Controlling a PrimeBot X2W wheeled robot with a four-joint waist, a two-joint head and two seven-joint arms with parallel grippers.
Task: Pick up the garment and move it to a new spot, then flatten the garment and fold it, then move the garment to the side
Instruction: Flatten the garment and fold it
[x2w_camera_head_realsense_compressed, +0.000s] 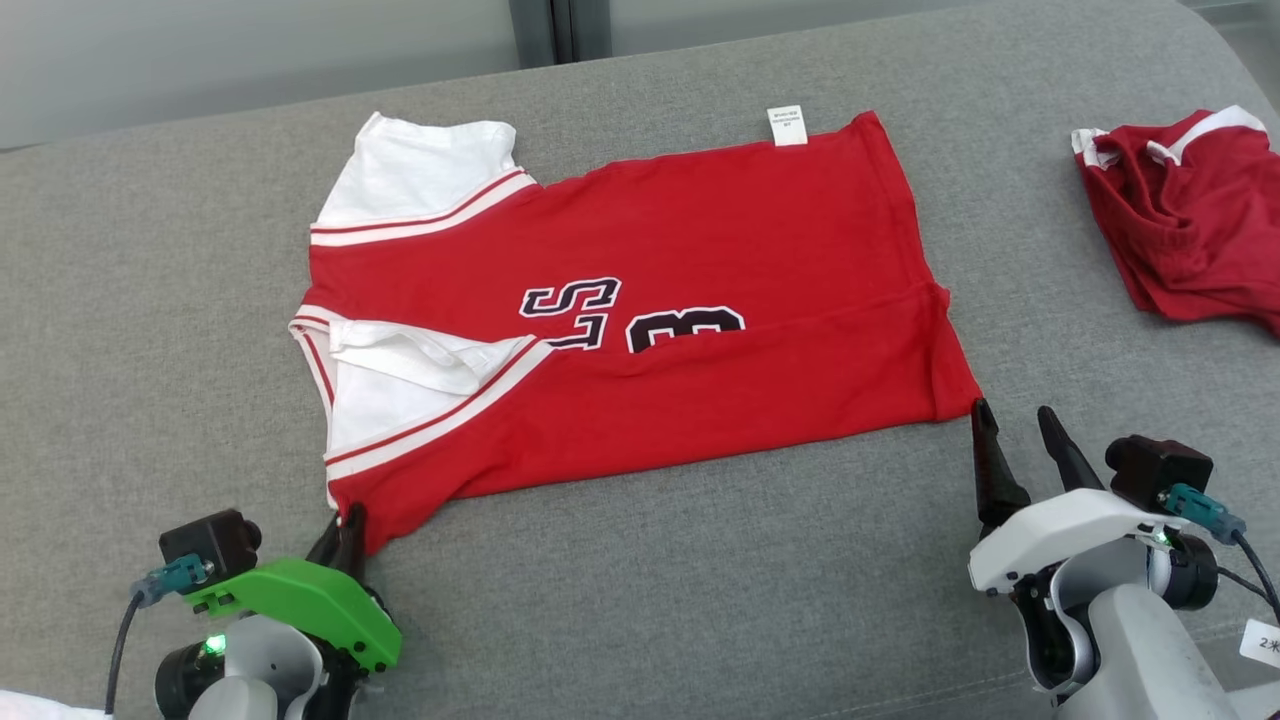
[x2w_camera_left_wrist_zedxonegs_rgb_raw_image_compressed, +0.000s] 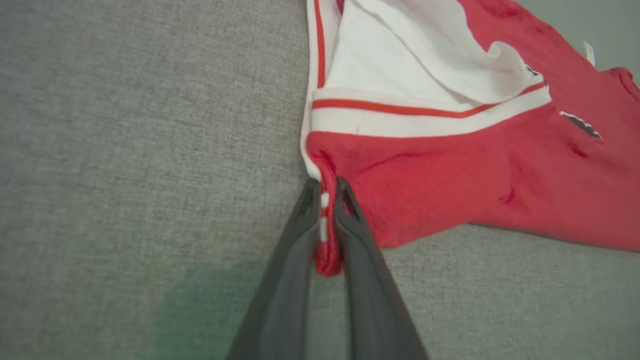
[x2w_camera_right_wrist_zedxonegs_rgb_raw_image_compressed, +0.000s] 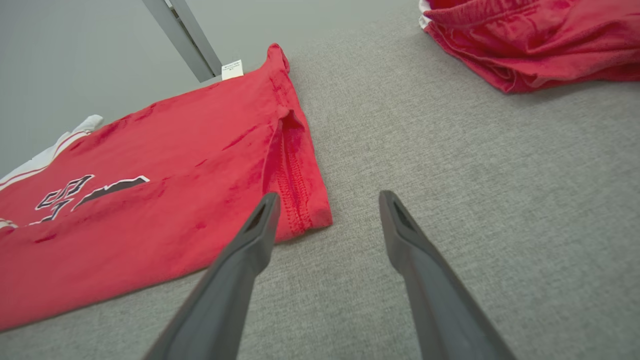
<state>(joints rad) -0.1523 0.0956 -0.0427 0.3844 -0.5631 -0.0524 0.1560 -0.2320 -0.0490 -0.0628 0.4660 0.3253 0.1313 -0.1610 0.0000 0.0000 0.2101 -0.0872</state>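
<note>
Left hand (x2w_camera_left_wrist_zedxonegs_rgb_raw_image_compressed: 327, 183) pinches garment (x2w_camera_left_wrist_zedxonegs_rgb_raw_image_compressed: 450, 175) corner

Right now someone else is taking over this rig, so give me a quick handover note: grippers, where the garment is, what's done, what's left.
Left gripper: shut on the jersey at its near left corner.
Right gripper: open, by the jersey's near right hem corner, gripping nothing.
Jersey: spread on the grey cushion, apparently folded once lengthwise. Another red garment lies bunched at far right.
Done: flattened and first fold, it seems.
Left: grip the right corner, finish folding, move it aside.
</note>
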